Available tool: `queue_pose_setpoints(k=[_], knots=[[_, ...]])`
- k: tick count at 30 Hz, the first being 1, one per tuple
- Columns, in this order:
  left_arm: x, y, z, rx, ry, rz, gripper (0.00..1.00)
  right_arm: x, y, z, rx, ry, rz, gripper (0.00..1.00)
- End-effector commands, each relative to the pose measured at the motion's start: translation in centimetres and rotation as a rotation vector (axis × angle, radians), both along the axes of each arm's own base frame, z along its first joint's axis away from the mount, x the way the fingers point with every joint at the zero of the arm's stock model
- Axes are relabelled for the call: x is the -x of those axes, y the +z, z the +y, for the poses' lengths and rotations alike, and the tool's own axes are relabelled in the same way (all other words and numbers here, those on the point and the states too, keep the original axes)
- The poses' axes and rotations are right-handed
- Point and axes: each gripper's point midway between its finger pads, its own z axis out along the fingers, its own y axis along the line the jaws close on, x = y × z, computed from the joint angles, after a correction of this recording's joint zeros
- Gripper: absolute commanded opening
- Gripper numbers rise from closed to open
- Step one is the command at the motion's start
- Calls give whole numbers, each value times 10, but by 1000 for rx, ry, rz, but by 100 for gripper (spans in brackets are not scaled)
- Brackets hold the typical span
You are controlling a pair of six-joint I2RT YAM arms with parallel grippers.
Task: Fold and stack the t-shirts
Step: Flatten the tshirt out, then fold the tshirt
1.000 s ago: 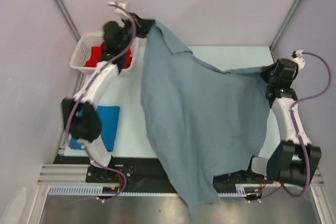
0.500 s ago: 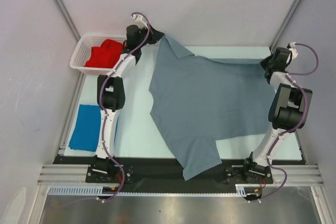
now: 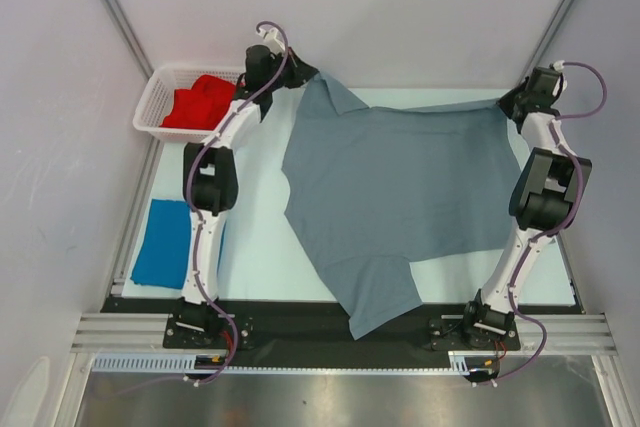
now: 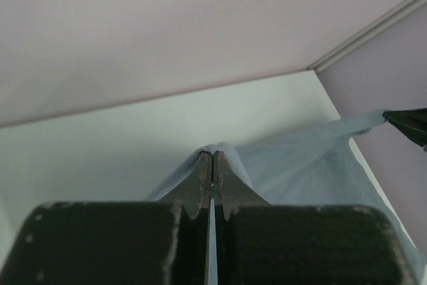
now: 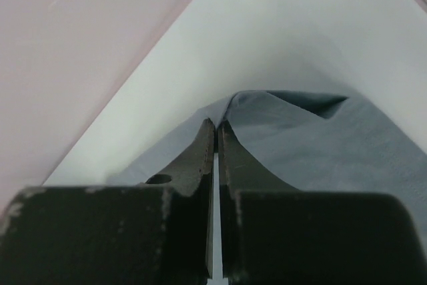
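The left fingers (image 4: pixel 207 168) pinch one far corner of the grey t-shirt (image 3: pixel 400 187). The right fingers (image 5: pixel 209 145) pinch the other. It lies spread on the table (image 3: pixel 255 247).

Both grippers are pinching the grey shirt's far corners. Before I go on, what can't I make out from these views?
- Top view: the grey t-shirt covers the table; anything beneath is hidden.
- Top view: the left arm crosses the blue t-shirt's right edge.
- Top view: the red t-shirt hides the basket's bottom.
- Wrist views: the left gripper and right gripper show a pinched cloth corner and part of the shirt beyond it; the rest is cut off.
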Motion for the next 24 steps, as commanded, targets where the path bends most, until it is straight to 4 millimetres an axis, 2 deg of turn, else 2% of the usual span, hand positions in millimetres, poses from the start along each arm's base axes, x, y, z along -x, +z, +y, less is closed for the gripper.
queue_pose_setpoints(k=[1, 4, 5, 6, 7, 8, 9, 12, 13, 14, 15, 16, 17, 18, 19, 20, 24], knots=[[38, 75, -12, -16, -14, -46, 0, 8, -3, -1, -78, 21, 72, 0], [60, 74, -9, -26, -10, 37, 0, 11, -11, -3, -107, 21, 113, 0], [66, 67, -8, -29, -5, 74, 0, 13, -9, -5, -118, 21, 130, 0], [75, 80, -7, -12, -11, 82, 0, 13, -9, -6, -123, 25, 137, 0], [82, 81, -8, -6, -22, 98, 0, 14, -8, -4, -130, 40, 139, 0], [91, 73, -9, -2, -32, 133, 0, 15, -6, -7, -131, 37, 146, 0], [101, 85, -10, 13, -36, 134, 0, 16, -5, -7, -120, 43, 151, 0], [124, 72, -17, 16, -68, 220, 0, 21, -2, -18, -110, 27, 176, 0], [134, 75, -18, 13, -77, 236, 0, 26, -4, -21, -114, 23, 199, 0], [144, 60, -20, 1, -84, 279, 0, 28, -6, -24, -117, 21, 212, 0], [151, 58, -21, -2, -90, 288, 0, 31, -8, -30, -122, 12, 223, 0], [162, 69, -20, 1, -94, 272, 0, 33, -6, -32, -125, 16, 230, 0], [171, 55, -17, -9, -89, 306, 0, 34, -6, -34, -127, 17, 232, 0], [176, 53, -15, -10, -86, 313, 0, 35, -5, -35, -130, 19, 234, 0], [184, 62, -13, -4, -88, 303, 0, 37, -2, -37, -129, 27, 234, 0], [192, 51, -13, -9, -96, 332, 0, 38, -1, -38, -129, 29, 238, 0], [217, 43, -19, -30, -141, 373, 0, 45, -1, -37, -127, 49, 268, 0]])
